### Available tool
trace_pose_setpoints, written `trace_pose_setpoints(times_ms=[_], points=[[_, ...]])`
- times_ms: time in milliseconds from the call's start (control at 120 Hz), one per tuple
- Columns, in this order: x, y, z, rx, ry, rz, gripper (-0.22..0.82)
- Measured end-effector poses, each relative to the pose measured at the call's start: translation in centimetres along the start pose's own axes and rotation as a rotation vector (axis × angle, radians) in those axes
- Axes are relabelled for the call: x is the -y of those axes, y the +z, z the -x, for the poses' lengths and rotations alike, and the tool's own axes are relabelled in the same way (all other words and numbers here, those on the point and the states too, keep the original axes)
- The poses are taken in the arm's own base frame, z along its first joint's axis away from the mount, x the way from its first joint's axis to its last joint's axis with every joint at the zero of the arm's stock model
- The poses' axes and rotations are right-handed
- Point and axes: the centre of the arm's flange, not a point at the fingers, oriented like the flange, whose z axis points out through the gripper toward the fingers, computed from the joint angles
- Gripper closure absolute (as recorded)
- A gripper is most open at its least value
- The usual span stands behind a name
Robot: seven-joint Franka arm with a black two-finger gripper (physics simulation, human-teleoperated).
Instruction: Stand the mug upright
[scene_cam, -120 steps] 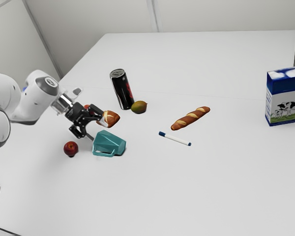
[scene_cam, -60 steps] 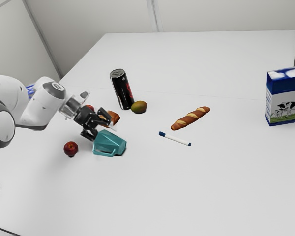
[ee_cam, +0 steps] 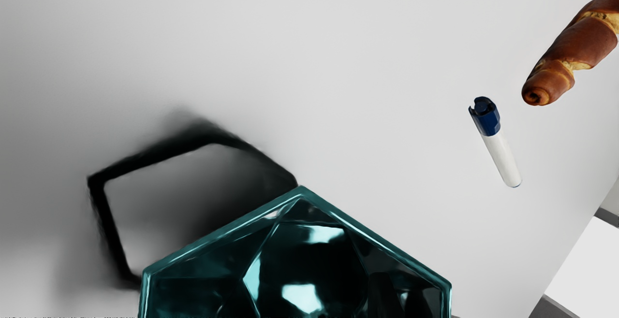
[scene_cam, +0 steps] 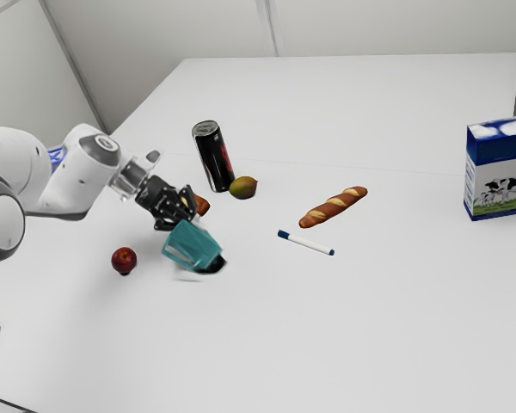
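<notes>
Gripper [scene_cam: 187,221] observed part-closed, its fingers clamped on the teal faceted mug [scene_cam: 192,246], which is held tilted above the table [scene_cam: 344,327], at 5 o'clock from the gripper in the exterior view. Blue-capped white marker [scene_cam: 306,243] noted at the mug's 3 o'clock, apart from it.

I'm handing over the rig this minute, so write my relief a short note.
Gripper: shut on the mug, by the look of it.
Mug: tilted, seemingly just off the table, shadow beneath. Red fruit and marker lie nearby.
Done: mug gripped and apparently raised.
Left: turn it upright, set it down, release.
</notes>
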Motion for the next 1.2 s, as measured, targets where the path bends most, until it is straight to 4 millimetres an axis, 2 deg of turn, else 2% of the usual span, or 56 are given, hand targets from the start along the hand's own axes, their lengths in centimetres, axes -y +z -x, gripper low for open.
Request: trace_pose_setpoints(times_ms=[67, 250, 483, 592, 817, 992, 1200], points=[[-0.5, -0.4, 0.2, -0.006, 0.005, -0.011, 0.76], [-4.1, -0.9, 1.9, -0.017, 0.09, -0.128, 0.77], [-9.7, 0.2, 4.3, -0.053, 0.314, -0.471, 0.78], [-11.3, 0.8, 4.7, -0.083, 0.399, -0.615, 0.78], [-12.5, 1.4, 4.5, -0.15, 0.5, -0.811, 0.78], [-12.7, 1.9, 4.2, -0.184, 0.506, -0.841, 0.79], [-12.1, 3.5, 3.2, -0.194, 0.492, -0.845, 0.79]])
